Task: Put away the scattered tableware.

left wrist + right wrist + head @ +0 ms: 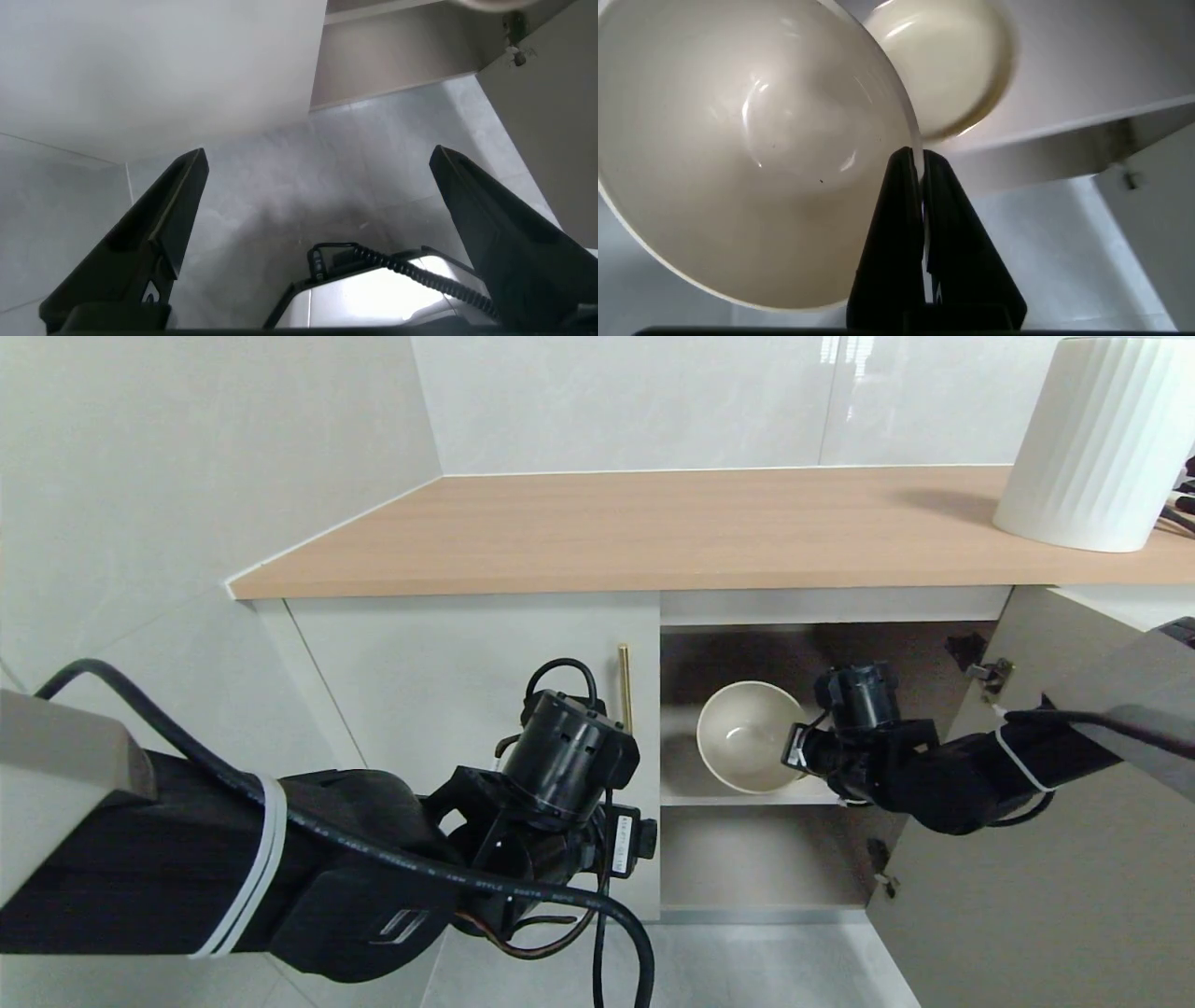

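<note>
While the right gripper [795, 749] pinches its rim, the bowl [743, 737] hangs on edge inside the open compartment of the cabinet [980, 859], at the level of the upper shelf [686, 797]. Its mouth faces out of the cabinet toward the robot and slightly up, and its base points to the back wall. Being round, it has no long axis; its centre line runs roughly level, front to back. The lowest part of the rim is at the shelf's front edge; whether it touches cannot be told.

Right wrist view: the fingers [901, 215] are clenched on the bowl's [757, 140] thin wall, one inside and one outside. A second cream dish [952, 65] lies on the shelf [1064, 131] behind the held bowl.

Bowl appearance: plain cream, glossy, deep and rounded, with a few tiny dark specks inside. It holds nothing.

Left gripper [318, 159]: fingers spread wide, holding nothing, pointing down at the grey tiled floor [280, 196] in front of the closed left door [448, 691], near its brass handle [624, 686].

A white ribbed cylinder [1092, 439] stands on the wooden counter [653, 532], at the robot's right.
</note>
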